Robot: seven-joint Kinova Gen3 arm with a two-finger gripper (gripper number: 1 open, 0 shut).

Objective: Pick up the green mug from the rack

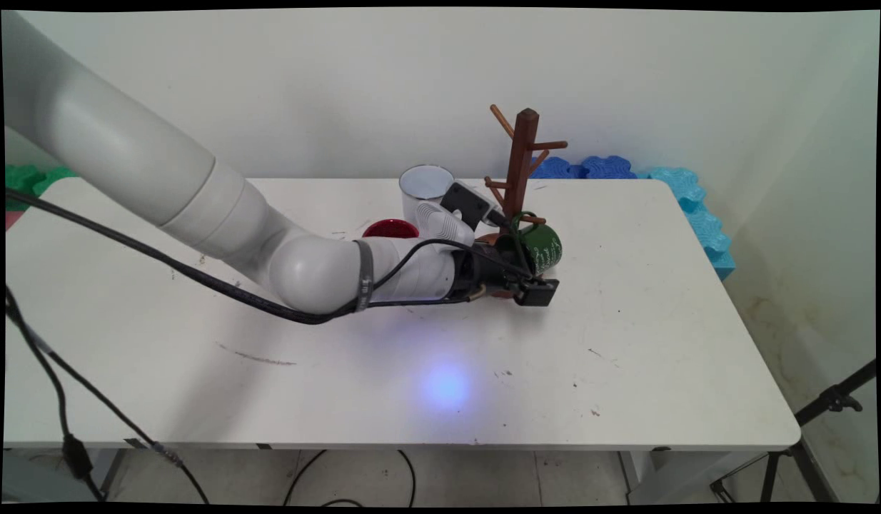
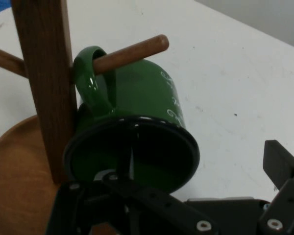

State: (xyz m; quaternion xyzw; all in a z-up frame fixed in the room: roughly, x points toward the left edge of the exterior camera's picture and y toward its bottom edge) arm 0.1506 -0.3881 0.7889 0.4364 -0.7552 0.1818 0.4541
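**Gripper at the hanging green mug**

Gripper (image 1: 524, 277) is low over the table (image 1: 626, 343), its fingers spread, one finger inside the mouth of the green mug (image 2: 137, 112). Mug hangs by its handle on a low peg of the wooden mug tree (image 1: 520, 168). Behind stand a white cup (image 1: 425, 187) and a red round object (image 1: 390, 230).

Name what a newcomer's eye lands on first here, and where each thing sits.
A dark green enamel mug hangs by its handle on a low peg of the brown wooden mug tree, mid-table toward the wall. The black two-finger gripper sits right beside the mug. Left of the tree stand a white cup and a red round object.
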